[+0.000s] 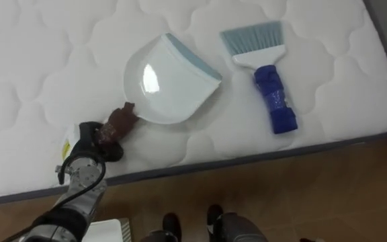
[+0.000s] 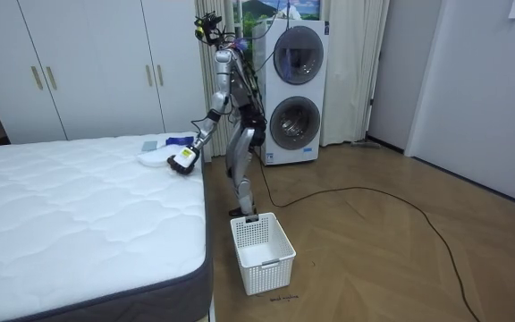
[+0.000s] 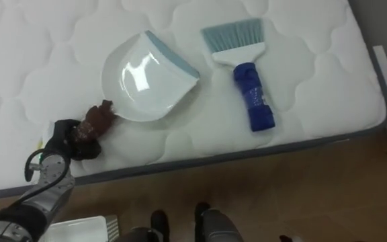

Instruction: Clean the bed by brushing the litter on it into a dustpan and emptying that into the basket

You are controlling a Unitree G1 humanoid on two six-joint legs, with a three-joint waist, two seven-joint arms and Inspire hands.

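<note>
Left hand [image 1: 94, 140] grips one dustpan [image 1: 163, 84] by its handle, one brush [image 1: 267, 74] lying alongside.

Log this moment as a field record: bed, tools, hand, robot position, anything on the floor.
bed: white quilted mattress
dustpan: white, lying on the mattress, brown-wrapped handle toward the robot
brush: blue handle, pale bristles, lying to the right of the dustpan, not touching it
left hand: curled round the dustpan's handle
robot: standing at the bed's edge, washer stack behind it
basket: white, on the floor beside the bed
</note>
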